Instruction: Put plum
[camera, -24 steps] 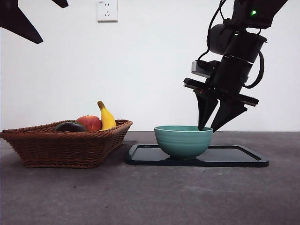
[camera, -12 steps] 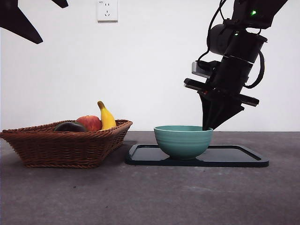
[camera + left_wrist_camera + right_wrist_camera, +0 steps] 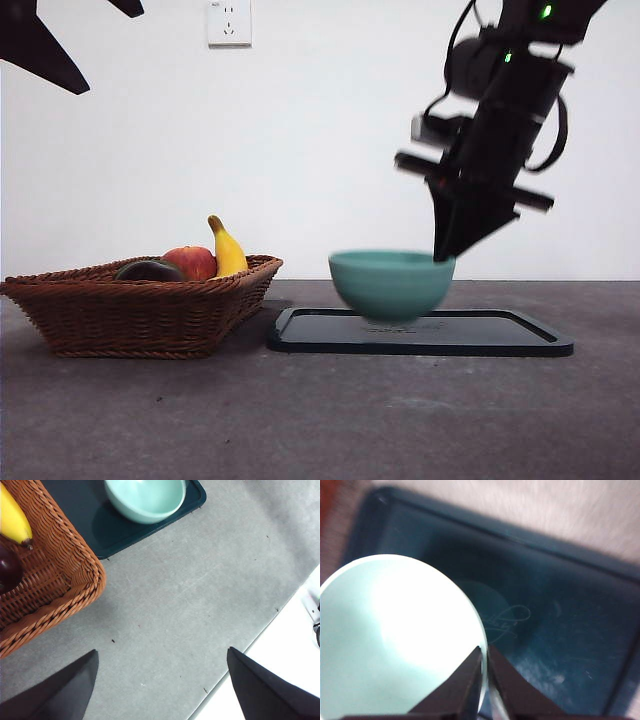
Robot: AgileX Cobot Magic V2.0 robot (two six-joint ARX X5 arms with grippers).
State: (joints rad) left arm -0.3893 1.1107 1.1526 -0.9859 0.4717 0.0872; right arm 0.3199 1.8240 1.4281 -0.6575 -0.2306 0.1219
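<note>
Right gripper [image 3: 446, 255] pinched tight on the bowl [image 3: 391, 285] rim, lifted just above the tray [image 3: 500, 335]. Thin edge grip, could slip or tip. Plum [image 3: 7, 570] sitting in the basket [image 3: 140, 310] beside the tray. Left gripper [image 3: 162, 680] wide open, holding nothing.

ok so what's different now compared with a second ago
The right tool closed on the teal bowl by its rim and has lifted it off the black tray; the arm rose with it. The wicker basket with the plum, apple and banana stayed put, and the left tool kept waiting, open.
</note>
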